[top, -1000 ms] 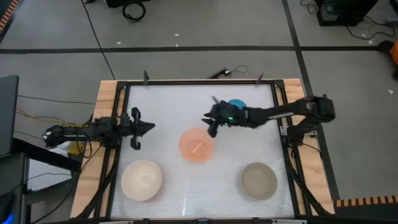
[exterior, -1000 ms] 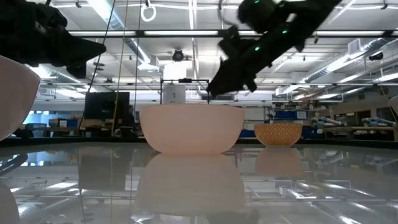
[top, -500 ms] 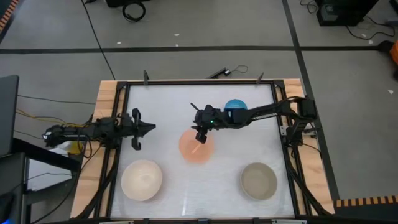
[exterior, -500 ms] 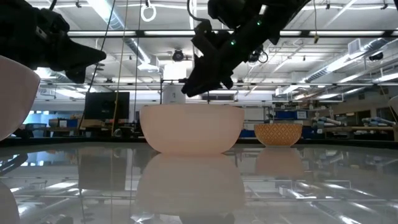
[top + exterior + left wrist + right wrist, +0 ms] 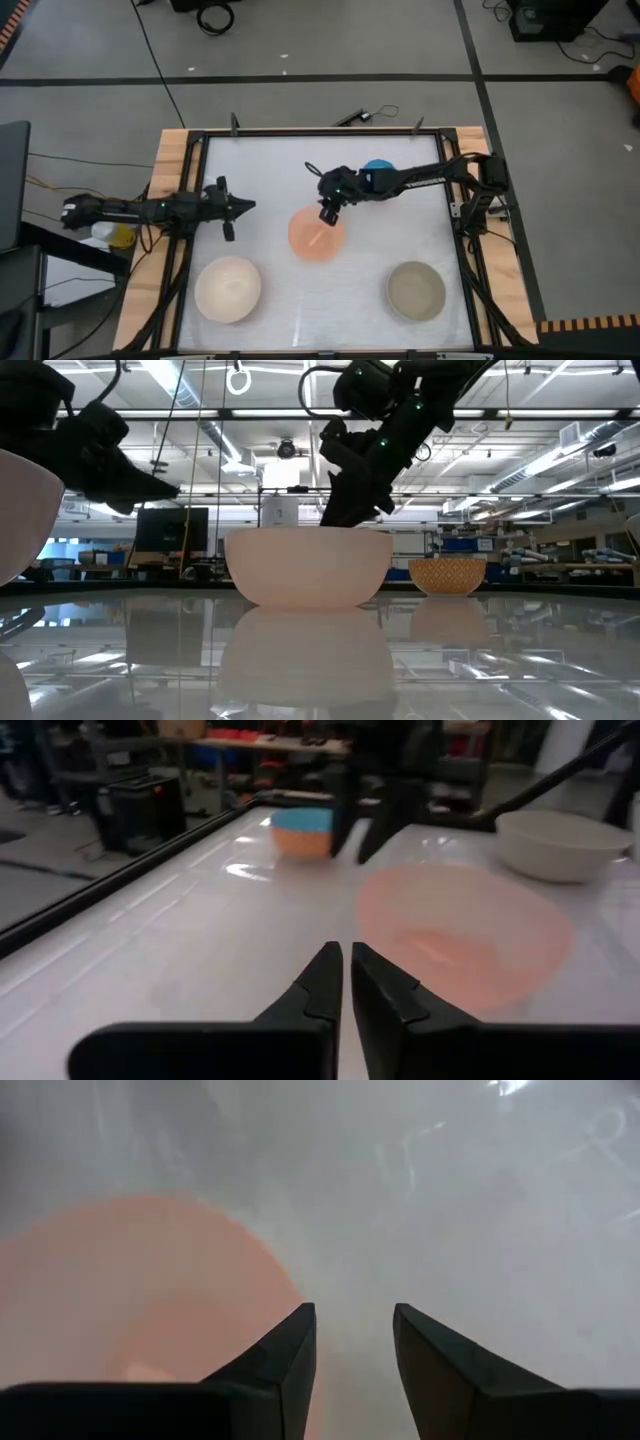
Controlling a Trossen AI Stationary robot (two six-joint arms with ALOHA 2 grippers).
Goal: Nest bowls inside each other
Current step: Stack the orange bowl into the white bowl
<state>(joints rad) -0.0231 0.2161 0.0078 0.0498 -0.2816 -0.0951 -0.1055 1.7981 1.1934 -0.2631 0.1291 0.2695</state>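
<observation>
Four bowls stand on their bases on the white table. The salmon-orange bowl [image 5: 317,235] is in the middle, the cream-white bowl [image 5: 228,289] near left, the grey-beige bowl [image 5: 416,289] near right. The blue bowl [image 5: 378,166] stands farther back, partly hidden by my right arm. My right gripper [image 5: 327,212] is open and slants down just above the salmon bowl's far rim [image 5: 285,1290]; in the right wrist view its fingers stand over that rim and the table beside it. My left gripper [image 5: 250,205] is shut, left of the salmon bowl and apart from it.
A black frame [image 5: 310,133] runs around the table's edge, with wooden boards outside it. Bare table lies between the bowls and in front of my left gripper [image 5: 346,960]. The low view shows a workshop room behind the table.
My right gripper has gone from beside the blue bowl toward the table's left, over the salmon bowl's far rim. It has tipped more steeply downward and stayed open. My left gripper has tipped down a little and reached slightly toward the table's middle.
</observation>
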